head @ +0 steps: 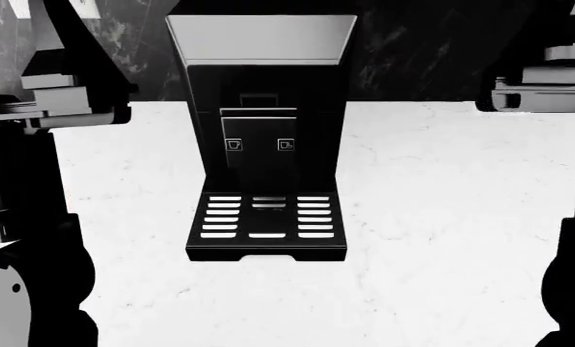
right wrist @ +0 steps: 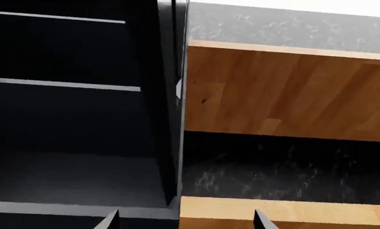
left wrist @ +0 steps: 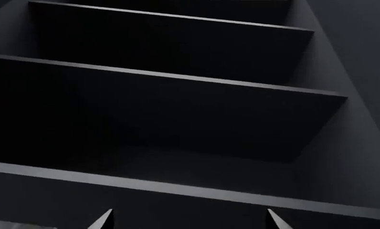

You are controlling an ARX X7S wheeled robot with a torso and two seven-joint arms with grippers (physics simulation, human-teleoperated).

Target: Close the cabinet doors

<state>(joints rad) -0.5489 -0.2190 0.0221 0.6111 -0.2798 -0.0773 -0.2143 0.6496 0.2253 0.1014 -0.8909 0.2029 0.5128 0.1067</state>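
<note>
The cabinet doors do not show as fronts in any view. In the left wrist view I look into an open black cabinet with two dark shelves and a lighter lower edge. My left gripper is open in front of that edge, with nothing between its fingertips. The right wrist view shows the same kind of dark interior, bounded by an upright black panel seen edge-on; I cannot tell if it is a door or the side wall. My right gripper is open and empty, straddling that panel's lower end.
A black coffee machine stands on the white marble counter below me. Both arms rise at the head view's edges. Wooden shelves and dark marble wall lie beside the cabinet.
</note>
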